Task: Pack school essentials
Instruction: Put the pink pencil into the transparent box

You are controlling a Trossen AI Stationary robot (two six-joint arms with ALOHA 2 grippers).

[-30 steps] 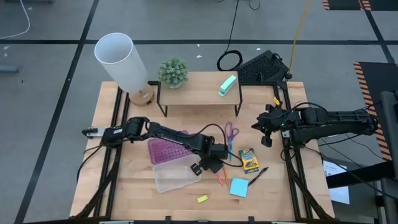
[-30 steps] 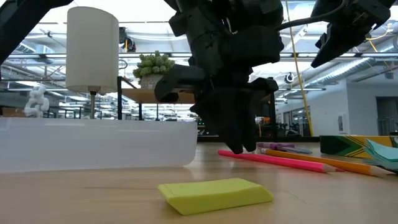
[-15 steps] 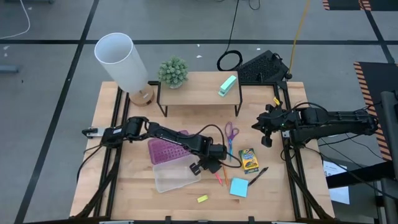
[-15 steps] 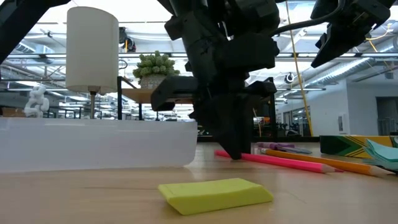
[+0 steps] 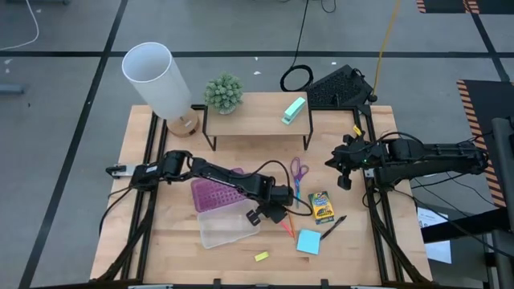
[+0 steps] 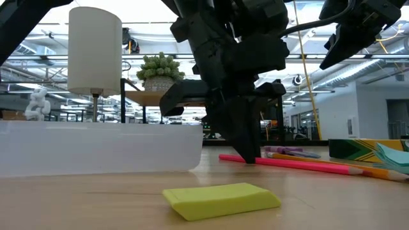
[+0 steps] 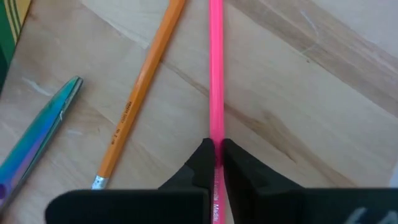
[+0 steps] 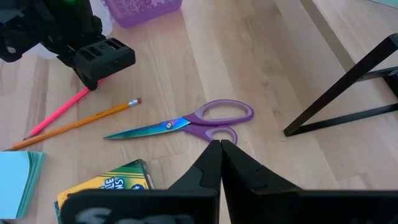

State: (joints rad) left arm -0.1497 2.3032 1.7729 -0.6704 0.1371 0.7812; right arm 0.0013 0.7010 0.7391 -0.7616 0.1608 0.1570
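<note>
Left gripper point(image 7: 216, 149) pinches pink pencil point(image 7: 216, 68) on bare wood right of clear case point(image 5: 227, 225); orange pencil point(image 7: 141, 84) alongside. Right gripper point(image 8: 220, 148) closed, empty. Writing unreadable.

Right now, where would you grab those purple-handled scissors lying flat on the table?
Probably across the closed iridescent blades of the purple-handled scissors, coming straight down from above: they lie flat on the wooden table, and the blades form one narrow bar, unlike the wide handle loops.

Grey floor point(image 5: 64, 96) with dark seam lines sat all around the wooden table point(image 5: 161, 257). Behind it was a big open hall, with ceiling beams point(image 6: 38, 61) and bright overhead lighting.
</note>
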